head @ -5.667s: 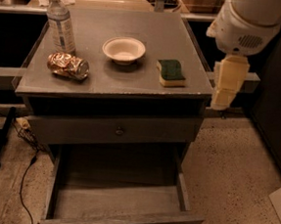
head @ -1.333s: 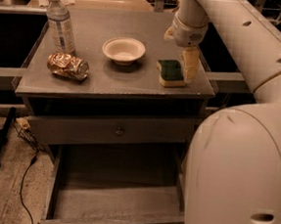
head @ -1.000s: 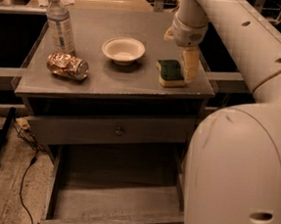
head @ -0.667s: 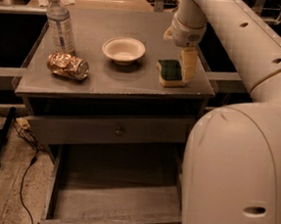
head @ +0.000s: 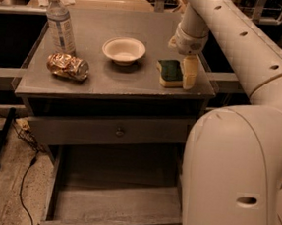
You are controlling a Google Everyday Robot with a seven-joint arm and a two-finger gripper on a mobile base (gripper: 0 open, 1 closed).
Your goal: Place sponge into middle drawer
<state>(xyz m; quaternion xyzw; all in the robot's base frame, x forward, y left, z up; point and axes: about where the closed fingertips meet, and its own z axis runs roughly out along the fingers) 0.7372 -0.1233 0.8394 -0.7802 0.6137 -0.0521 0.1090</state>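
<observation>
Camera view, from above: my pincer (head: 189, 79) hangs at the right edge of the bench (head: 133, 86), just beside the sponge (head: 169, 71), right of centre in the frame; whether it is spread or closed I cannot tell. The sponge lies flat, green scrub face up, near a white bowl (head: 124, 50). The middle drawer (head: 118, 206) stands pulled out at the bottom of the frame, its floor bare. I judge the sponge light, soft and springy: it will squash under a squeeze and should not slip, so I would take it across its short sides, low on the yellow foam, closing gently.
</observation>
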